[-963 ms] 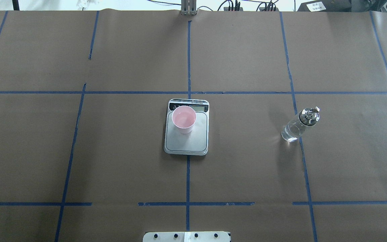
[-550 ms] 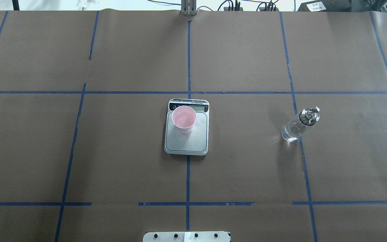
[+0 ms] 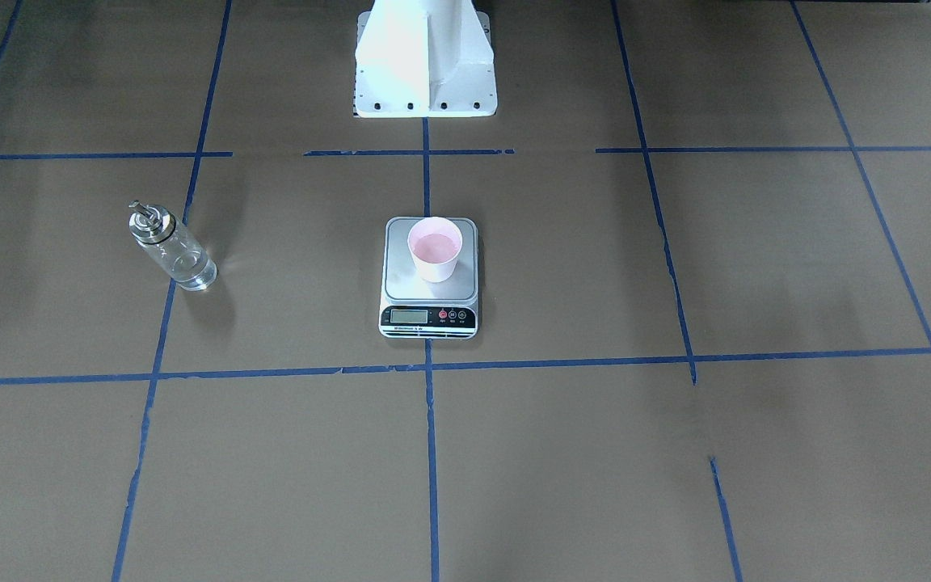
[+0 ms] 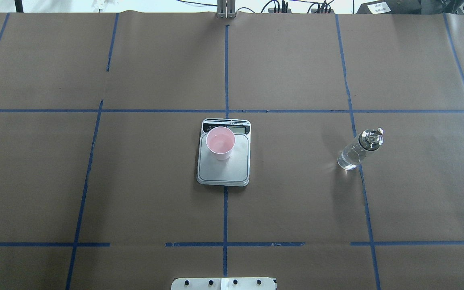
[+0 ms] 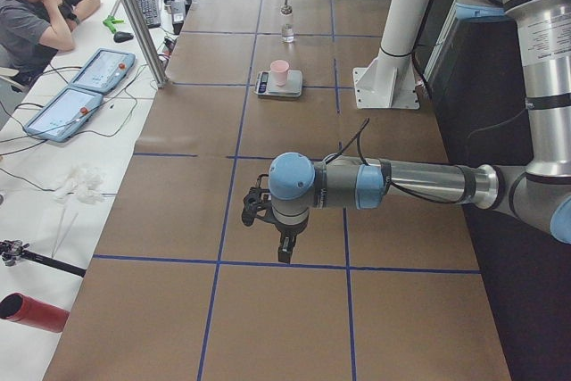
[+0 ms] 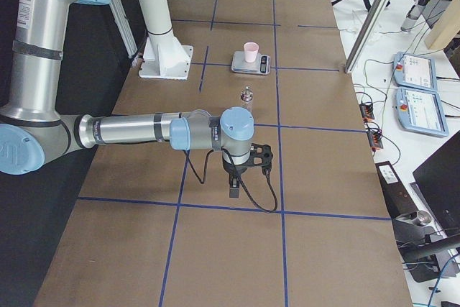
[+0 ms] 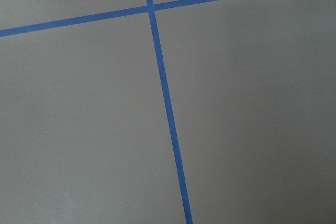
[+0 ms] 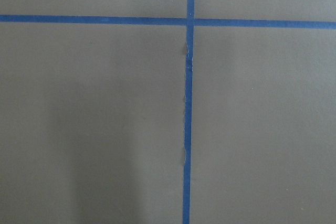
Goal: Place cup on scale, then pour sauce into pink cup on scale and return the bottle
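Left gripper (image 5: 284,252) hangs over the bench's left end; whether its jaws are parted cannot be told. Mid-bench, the cup (image 4: 220,144) stands on the scale (image 4: 224,172). Toward the right edge the bottle (image 4: 355,153) stands upright. Right gripper (image 6: 235,190) hovers near the right end, grip equally unclear.

The silver arms (image 5: 428,183) bear blue joint caps (image 5: 291,176), black cables (image 6: 275,210), black tools (image 5: 283,254).
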You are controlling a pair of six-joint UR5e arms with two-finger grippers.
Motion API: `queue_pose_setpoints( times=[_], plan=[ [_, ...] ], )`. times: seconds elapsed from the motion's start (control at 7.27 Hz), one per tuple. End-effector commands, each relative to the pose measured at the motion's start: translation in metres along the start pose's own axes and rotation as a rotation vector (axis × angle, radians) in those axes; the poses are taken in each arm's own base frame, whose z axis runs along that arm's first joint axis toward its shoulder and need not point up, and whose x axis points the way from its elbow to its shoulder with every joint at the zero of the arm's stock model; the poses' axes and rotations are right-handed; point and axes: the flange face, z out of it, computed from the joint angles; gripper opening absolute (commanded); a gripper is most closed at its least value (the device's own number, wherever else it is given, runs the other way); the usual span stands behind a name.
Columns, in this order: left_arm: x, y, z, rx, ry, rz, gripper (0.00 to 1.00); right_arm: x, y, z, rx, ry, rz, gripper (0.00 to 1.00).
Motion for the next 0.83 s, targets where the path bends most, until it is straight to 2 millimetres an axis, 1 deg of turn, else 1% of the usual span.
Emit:
queue_pose_setpoints(
  times=[0.0,0.69],
  plan=[
    [-0.0001,0.0,0.0001,0.0,0.0,0.0,1.0,-0.0001,0.0,0.001,-0.003,0.0,-0.001,1.0],
    [-0.0005,0.0002,0.0006,-0.001,0.002,-0.001,1.0,-0.007,-0.0008,0.0074,-0.018,0.0,-0.016,1.0]
  ],
)
